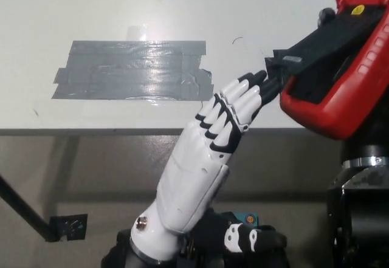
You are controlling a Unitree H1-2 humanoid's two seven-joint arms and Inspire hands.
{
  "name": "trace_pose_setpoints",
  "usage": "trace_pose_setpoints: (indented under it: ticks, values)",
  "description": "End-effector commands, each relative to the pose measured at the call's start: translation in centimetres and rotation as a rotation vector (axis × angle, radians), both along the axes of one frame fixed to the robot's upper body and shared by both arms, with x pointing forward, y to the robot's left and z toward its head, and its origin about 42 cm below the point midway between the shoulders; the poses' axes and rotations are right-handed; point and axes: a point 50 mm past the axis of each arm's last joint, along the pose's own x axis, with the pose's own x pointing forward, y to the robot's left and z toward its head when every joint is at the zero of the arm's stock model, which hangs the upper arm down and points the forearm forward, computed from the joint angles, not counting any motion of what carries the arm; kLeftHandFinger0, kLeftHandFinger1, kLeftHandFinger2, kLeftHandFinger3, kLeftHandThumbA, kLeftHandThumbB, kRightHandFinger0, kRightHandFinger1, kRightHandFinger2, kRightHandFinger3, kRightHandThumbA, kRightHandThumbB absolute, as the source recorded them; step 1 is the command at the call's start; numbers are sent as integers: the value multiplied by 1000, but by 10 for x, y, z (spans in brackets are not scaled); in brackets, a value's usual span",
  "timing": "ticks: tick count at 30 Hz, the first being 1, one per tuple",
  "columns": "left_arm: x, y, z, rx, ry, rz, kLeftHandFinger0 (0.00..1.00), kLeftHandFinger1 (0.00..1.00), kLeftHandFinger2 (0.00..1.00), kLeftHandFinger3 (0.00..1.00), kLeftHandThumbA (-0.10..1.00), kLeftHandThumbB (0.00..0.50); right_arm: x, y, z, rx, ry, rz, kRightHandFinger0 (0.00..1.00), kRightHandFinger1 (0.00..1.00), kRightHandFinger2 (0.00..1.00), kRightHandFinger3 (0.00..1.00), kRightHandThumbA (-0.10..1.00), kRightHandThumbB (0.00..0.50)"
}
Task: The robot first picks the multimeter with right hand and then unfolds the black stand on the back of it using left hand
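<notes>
The red multimeter is held up at the right edge of the head view, back side facing me. My black right hand is mostly hidden behind it; one fingertip shows at its upper left edge, and the right arm rises below it. The black stand angles off the back, its free end pointing left. My white left hand reaches up from the bottom middle with its fingers stretched out, and its black fingertips touch the stand's free end from below. It holds nothing.
A white table fills the upper picture, with a patch of grey tape stuck on it. Its front edge runs across the middle. Below lie the floor and a dark table leg at lower left.
</notes>
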Motion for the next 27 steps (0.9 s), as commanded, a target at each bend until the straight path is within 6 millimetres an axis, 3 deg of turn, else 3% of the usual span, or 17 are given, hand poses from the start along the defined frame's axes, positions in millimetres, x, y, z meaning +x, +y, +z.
trace_pose_setpoints:
  ticks: [1, 5, 11, 14, 19, 21, 25, 27]
  values:
    - [-10, -8, 4, -55, -36, -40, 1000, 1000, 1000, 1000, 1000, 278, -10, 7, 24, 88, -108, 63, 0, 425, 820, 1000, -100, 15]
    - [-13, -12, 1, -57, -32, -44, 1000, 1000, 1000, 1000, 1000, 302, -11, 10, 26, 93, -105, 54, 0, 418, 832, 1000, -100, 21]
    - [-13, -12, 5, -59, -48, -26, 1000, 1000, 1000, 1000, 1000, 293, -10, 13, 29, 88, -111, 61, 0, 397, 833, 1000, -100, 16]
    - [-12, -10, 9, -87, -59, -23, 1000, 1000, 1000, 1000, 1000, 297, -9, 11, 26, 76, -103, 54, 0, 386, 772, 1000, -100, 1]
    - [-12, -2, 22, -175, -126, 21, 1000, 1000, 1000, 1000, 1000, 290, -9, 4, 12, 66, -99, 47, 0, 429, 758, 1000, -100, 23]
    - [-10, 7, 26, -160, -203, 88, 1000, 1000, 1000, 1000, 1000, 253, -8, -1, 7, 60, -89, 28, 0, 426, 757, 1000, -100, 31]
    - [-11, 17, 36, -198, -185, 45, 1000, 1000, 1000, 1000, 1000, 347, -9, -8, 3, 34, -81, 5, 0, 425, 744, 1000, -100, 17]
    - [-13, 19, 41, -212, -177, 19, 1000, 1000, 1000, 1000, 1000, 358, -9, -7, 0, 25, -82, 3, 0, 429, 751, 1000, -100, 21]
